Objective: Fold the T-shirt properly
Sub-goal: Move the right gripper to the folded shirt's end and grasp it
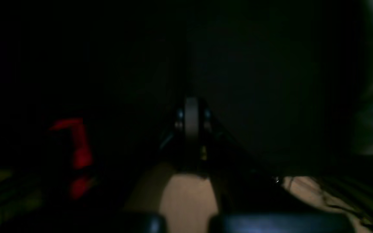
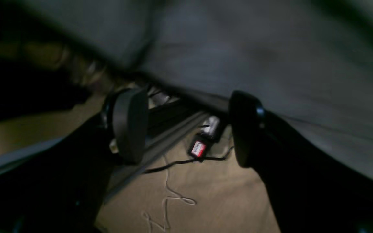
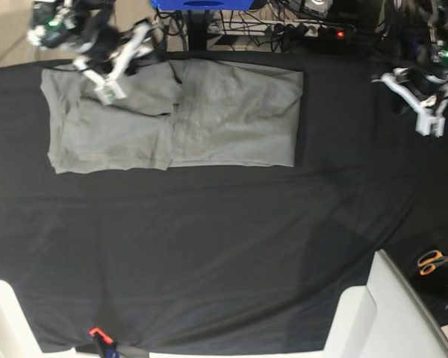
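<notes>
Item: desk (image 3: 224, 253), draped in a black cloth; near half bare. Orange-handled scissors (image 3: 435, 261) lie at the near right edge.

Item: grey T-shirt (image 3: 172, 115), far left quarter of the desk, close along the far edge. Lies flat, partly folded into a band; long axis runs left to right, parallel to the far edge. A folded-over flap sits on its left half.

Item: right gripper (image 3: 108, 83), at the far left corner, hovering over the shirt's upper left part. Jaws stand apart with nothing between them; in the right wrist view grey cloth spreads just beyond the pads (image 2: 131, 126). Judged the nearer arm by far.

Item: left gripper (image 3: 429, 119), near the far right corner, well apart from the shirt, which lies away to its side across bare cloth. Jaws closed, empty.
</notes>
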{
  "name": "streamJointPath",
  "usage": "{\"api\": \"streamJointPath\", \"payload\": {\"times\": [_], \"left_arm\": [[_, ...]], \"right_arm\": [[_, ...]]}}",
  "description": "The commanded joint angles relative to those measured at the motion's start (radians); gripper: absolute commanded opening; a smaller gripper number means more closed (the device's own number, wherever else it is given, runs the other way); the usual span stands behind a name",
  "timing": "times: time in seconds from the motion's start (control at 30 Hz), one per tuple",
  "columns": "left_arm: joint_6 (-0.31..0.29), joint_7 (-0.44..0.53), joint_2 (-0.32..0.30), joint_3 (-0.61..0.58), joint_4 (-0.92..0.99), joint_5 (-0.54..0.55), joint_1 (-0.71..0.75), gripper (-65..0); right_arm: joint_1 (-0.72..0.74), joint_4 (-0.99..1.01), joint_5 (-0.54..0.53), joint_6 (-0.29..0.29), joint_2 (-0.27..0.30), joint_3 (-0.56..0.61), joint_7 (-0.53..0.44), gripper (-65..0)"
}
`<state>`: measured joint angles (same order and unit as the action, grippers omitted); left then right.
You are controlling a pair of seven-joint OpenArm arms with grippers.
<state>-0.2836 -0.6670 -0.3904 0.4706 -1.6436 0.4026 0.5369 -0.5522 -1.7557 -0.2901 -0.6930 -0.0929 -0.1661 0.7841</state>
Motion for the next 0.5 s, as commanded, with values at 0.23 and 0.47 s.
{"api": "streamJointPath", "payload": {"times": [0.23, 0.47], "left_arm": [[0.005, 0.277, -0.038, 0.014, 0.185, -0.189, 0.025, -65.0], [-0.073, 0.316, -0.009, 0.026, 0.196, -0.25, 0.027, -65.0]], "right_arm": [[0.053, 0.029, -0.021, -0.005, 0.0, 0.138, -0.016, -27.3], [0.094, 0.141, -0.113, -0.005, 0.003, 0.141, 0.002, -27.3]]}}
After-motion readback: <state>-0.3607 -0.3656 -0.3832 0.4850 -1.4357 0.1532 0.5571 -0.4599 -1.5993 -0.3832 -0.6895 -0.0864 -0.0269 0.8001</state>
